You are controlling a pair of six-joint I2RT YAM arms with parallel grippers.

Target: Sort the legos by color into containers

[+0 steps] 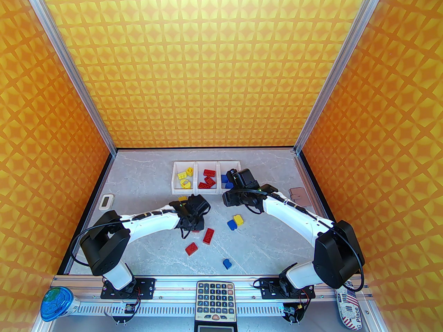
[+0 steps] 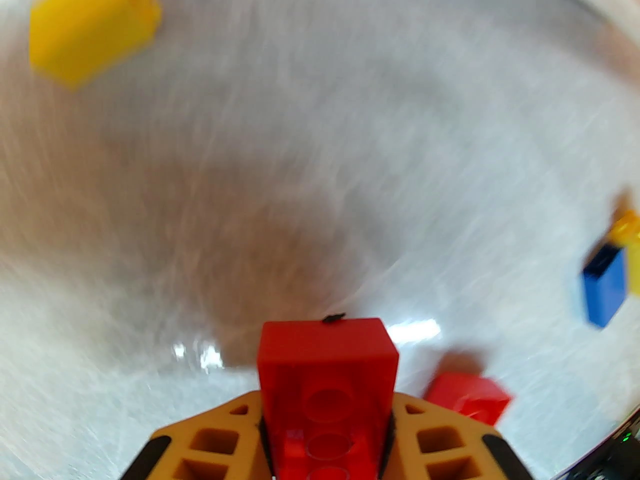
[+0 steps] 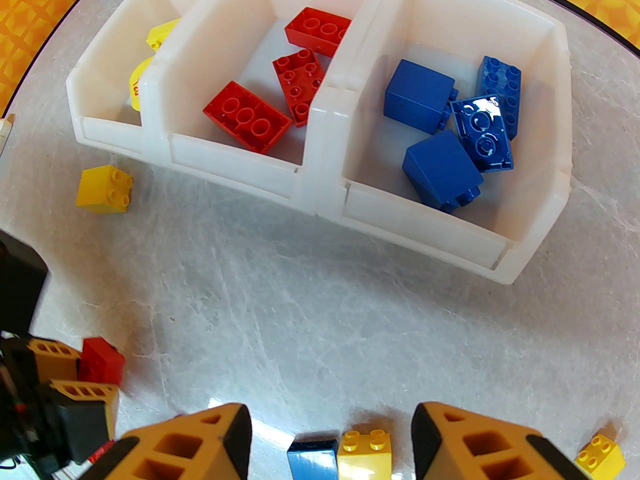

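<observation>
Left gripper (image 2: 327, 405): shut on a red brick (image 2: 325, 353) — we see the orange fingers (image 2: 215, 443) pressed to its two flat sides, and the brick pokes out past the tips.
Red brick, position: right between the jaws, over the bench (image 1: 263, 247), on the near side of the containers (image 3: 322, 178) and apart from them. The bench is blurred in the left wrist view, so we cannot tell how high the brick rides.
Handling: we'd call it light, stiff and glossy. Hard plastic won't give, but it looks smooth enough to twist under an off-centre pinch.
Where to hold: the flat side walls, squarely, not the studded face. That's how this grip looks to us.
Right gripper (image 3: 330, 438): jaws partly apart with nothing in them, hanging above a blue brick (image 3: 312, 460) and a yellow brick (image 3: 364, 450) that lie touching.
Sorted so far: yellow in the left bin (image 3: 107, 130), red in the middle bin (image 3: 230, 165), blue in the right bin (image 3: 425, 228).
Loose: a long red brick (image 1: 208, 235) beside the left gripper, and a lone blue piece (image 1: 227, 263) nearer the arm bases.
Our call: the middle bin is this brick's home — not there yet.
</observation>
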